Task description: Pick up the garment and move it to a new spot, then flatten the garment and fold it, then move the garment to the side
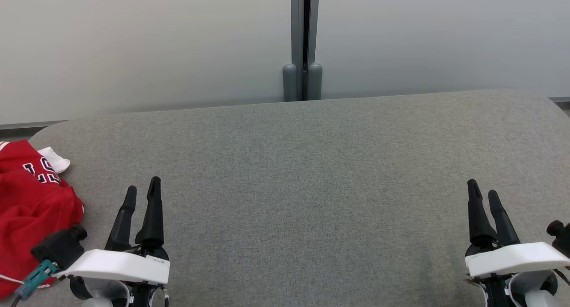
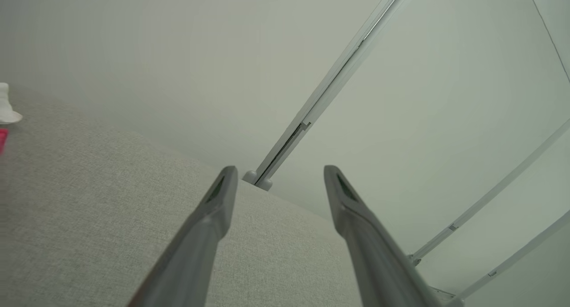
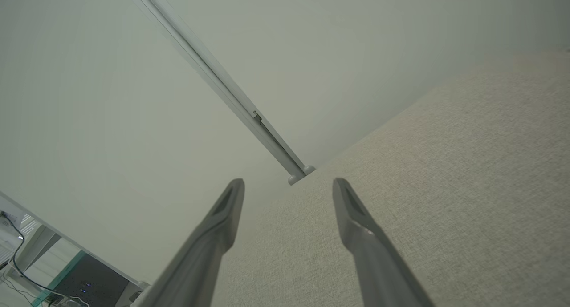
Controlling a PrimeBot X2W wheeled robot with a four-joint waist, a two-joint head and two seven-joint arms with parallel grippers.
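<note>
The garment (image 1: 31,200) was found crumpled in a heap at the far left edge of the grey fabric-covered table (image 1: 303,164), partly cut off by the border of the head view. It was noted to be red, with white lettering outlined in dark on an upper fold, and a white trim piece was seen projecting at its top right. It was observed lying near the left gripper (image 1: 143,184), on that gripper's left and apart from its fingers. The left gripper was recorded with its fingers spread wide and nothing between them, over bare table surface. The right gripper (image 1: 482,187) was recorded likewise wide and unloaded, near the table's right side, well apart from the garment. Behind the table, a pale partition wall (image 1: 133,44) with a grey vertical post (image 1: 304,40) was noted.
</note>
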